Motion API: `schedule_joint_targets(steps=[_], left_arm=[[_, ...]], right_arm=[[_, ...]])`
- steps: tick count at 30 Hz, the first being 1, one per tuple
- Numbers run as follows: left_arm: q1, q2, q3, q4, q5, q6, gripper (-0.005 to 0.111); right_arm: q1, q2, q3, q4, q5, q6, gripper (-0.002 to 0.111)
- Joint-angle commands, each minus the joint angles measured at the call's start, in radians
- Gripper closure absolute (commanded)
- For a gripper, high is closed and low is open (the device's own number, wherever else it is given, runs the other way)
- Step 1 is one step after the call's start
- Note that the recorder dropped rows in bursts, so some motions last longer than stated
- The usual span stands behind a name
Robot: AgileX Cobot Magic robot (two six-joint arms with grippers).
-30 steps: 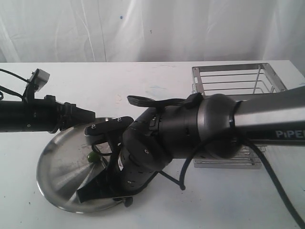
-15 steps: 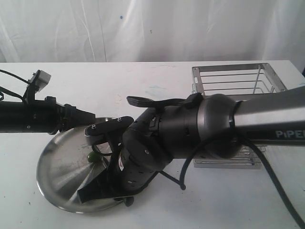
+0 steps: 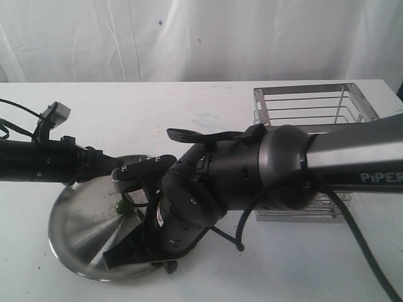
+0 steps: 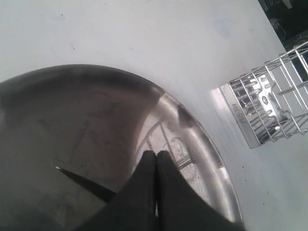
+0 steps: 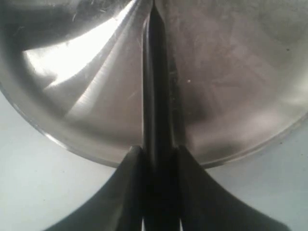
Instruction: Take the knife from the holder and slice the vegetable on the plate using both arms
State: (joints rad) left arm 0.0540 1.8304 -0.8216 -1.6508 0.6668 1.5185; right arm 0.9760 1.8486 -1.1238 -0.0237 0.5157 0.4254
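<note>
The steel plate (image 3: 75,226) lies at the front left of the white table. A small green vegetable (image 3: 123,206) sits on it, close under the right arm's wrist. My right gripper (image 5: 159,153) is shut on the black knife (image 5: 155,77). The blade reaches out over the plate (image 5: 231,72) with its point toward the middle. My left gripper (image 4: 156,155) hangs over the plate (image 4: 211,159) with its fingers pressed together and nothing between them. The knife tip (image 4: 79,179) shows beside it. Neither wrist view shows the vegetable.
The wire holder (image 3: 308,107) stands at the back right of the table, partly behind the grey PIPER sleeve (image 3: 359,157), and shows too in the left wrist view (image 4: 269,106). A black cable (image 3: 362,245) droops from the right arm.
The left arm has sunk a little toward the plate, its tip now tucked behind the right arm's wrist. The right arm and knife have barely shifted.
</note>
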Motion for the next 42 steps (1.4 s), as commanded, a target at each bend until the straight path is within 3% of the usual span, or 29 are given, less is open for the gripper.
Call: schedule_joint_targets(steps=[1, 8, 15, 21, 32, 42], left_arm=[[-0.007, -0.004, 0.007, 0.0, 0.008, 0.004, 0.107], [-0.012, -0.004, 0.007, 0.017, 0.01, 0.004, 0.107], [-0.09, -0.004, 0.007, 0.009, -0.096, 0.031, 0.107], [-0.09, -0.004, 0.007, 0.008, -0.183, 0.03, 0.107], [-0.09, 0.101, 0.015, 0.093, -0.171, -0.003, 0.107], [-0.09, 0.175, 0.059, 0.083, -0.254, -0.005, 0.107]], right_arm=[[0.0, 0.014, -0.003, -0.008, -0.001, -0.002, 0.108], [0.0, 0.014, -0.003, -0.008, -0.007, -0.002, 0.108], [0.0, 0.014, -0.003, -0.008, -0.001, -0.002, 0.108], [0.0, 0.014, -0.003, -0.01, 0.002, -0.002, 0.108], [0.0, 0.014, -0.003, -0.01, 0.002, -0.002, 0.108], [0.0, 0.046, -0.003, -0.006, 0.051, -0.002, 0.108]])
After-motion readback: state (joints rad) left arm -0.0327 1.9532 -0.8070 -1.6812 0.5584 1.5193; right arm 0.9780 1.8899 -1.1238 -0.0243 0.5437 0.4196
